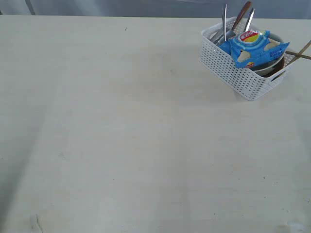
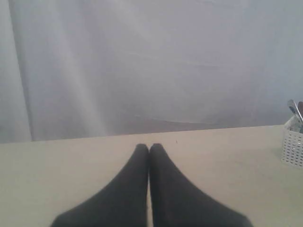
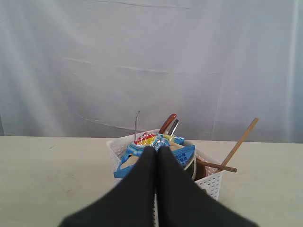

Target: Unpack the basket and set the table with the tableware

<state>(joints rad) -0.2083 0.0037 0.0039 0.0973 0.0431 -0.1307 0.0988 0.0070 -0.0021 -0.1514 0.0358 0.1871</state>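
Near the far edge of the tabletop (image 1: 121,136) sits the basket (image 1: 233,68) of tableware (image 1: 224,22), ahead of my right gripper (image 3: 156,149); both it and my left gripper (image 2: 149,147) are closed, empty. Pale curtain (image 3: 142,56) behind.

One basket (image 1: 228,68), one table (image 1: 121,145): the count starts there. Inside are one blue snack bag (image 1: 252,48) and one pale bowl (image 1: 271,69), as far as can be seen. Three utensil handles rise above the rim, two steel handles (image 1: 224,22) and one dark red spoon handle (image 1: 242,15), alongside two wooden chopsticks (image 1: 297,53).
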